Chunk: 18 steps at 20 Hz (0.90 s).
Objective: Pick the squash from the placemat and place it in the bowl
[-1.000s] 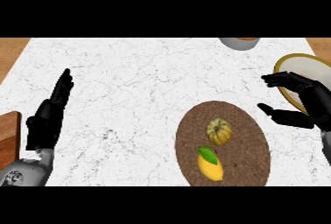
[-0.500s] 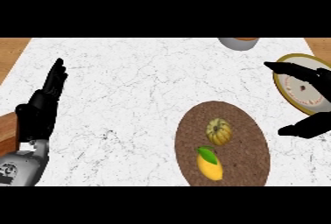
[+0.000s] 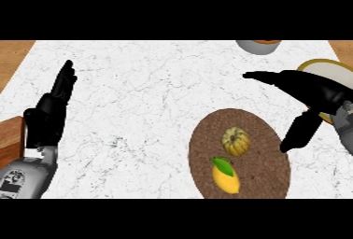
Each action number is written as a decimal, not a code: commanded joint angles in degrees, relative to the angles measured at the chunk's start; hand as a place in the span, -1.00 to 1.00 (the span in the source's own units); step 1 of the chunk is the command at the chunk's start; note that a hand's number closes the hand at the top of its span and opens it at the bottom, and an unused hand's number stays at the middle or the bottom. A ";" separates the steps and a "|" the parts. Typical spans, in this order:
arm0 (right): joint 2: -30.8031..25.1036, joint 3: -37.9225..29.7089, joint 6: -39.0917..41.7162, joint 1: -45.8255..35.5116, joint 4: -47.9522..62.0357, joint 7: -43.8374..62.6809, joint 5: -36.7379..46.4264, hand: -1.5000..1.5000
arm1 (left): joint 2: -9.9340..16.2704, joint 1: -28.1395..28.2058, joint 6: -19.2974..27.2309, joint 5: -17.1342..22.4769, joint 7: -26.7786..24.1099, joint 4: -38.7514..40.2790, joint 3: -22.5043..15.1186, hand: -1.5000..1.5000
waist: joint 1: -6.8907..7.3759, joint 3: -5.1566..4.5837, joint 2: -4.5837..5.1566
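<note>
A small ribbed yellow-brown squash point(image 3: 235, 141) lies on a round brown placemat point(image 3: 264, 176), near its middle. A yellow lemon with a green leaf point(image 3: 225, 177) sits just below it on the same mat. My right hand point(image 3: 312, 91) hovers open over the mat's upper right edge, fingers stretched left and thumb hanging down to the right of the squash, not touching it. Behind that hand, at the right edge, the bowl with a yellow rim point(image 3: 333, 71) is partly hidden. At the left, my left hand point(image 3: 48, 115) rests open with fingers up.
A grey round container point(image 3: 257, 45) stands at the counter's far edge, cut off by the top band. A wooden block point(image 3: 11, 137) shows at the left edge beside my left forearm. White marble counter point(image 3: 144, 98) spreads between the hands.
My right hand has swung left and down from over the bowl toward the placemat, its thumb now beside the squash. The left hand shifted slightly higher. Squash and lemon have not moved.
</note>
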 commanded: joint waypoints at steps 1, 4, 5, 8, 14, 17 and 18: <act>6.40 4.28 6.10 -6.13 3.52 7.02 0.89 -1.00 | -0.30 1.51 -0.54 -0.84 -0.47 -0.44 -0.21 0.00 | 0.09 0.06 0.02; 12.09 5.28 8.26 -8.45 7.80 9.58 1.78 -1.00 | -1.10 -0.70 -1.22 -0.42 0.77 1.32 0.78 0.00 | -0.45 0.08 0.11; 13.40 6.25 8.41 -6.12 3.90 14.43 0.00 -1.00 | -1.84 -0.41 0.27 -1.80 2.20 -1.15 -0.17 0.00 | -0.92 0.09 -0.15; 14.96 5.50 12.72 -7.04 7.23 13.42 1.13 -1.00 | -1.12 2.67 -1.98 -0.43 -2.97 1.26 2.53 0.00 | -0.87 0.08 -0.05; 17.12 8.55 16.24 -3.66 8.30 16.01 6.89 -1.00 | -2.38 0.71 -0.43 -3.77 2.74 -2.03 1.55 0.00 | -1.26 0.13 -0.13; 21.19 8.65 16.86 -5.42 10.42 22.01 8.38 -1.00 | -1.66 1.57 -3.45 -1.33 -0.49 -0.36 3.94 0.00 | -1.17 0.11 -0.14; 19.28 9.41 15.48 -3.09 11.62 16.72 12.48 -1.00 | -0.76 1.97 -4.52 -0.80 -0.04 -0.94 4.82 0.00 | -1.09 0.13 -0.09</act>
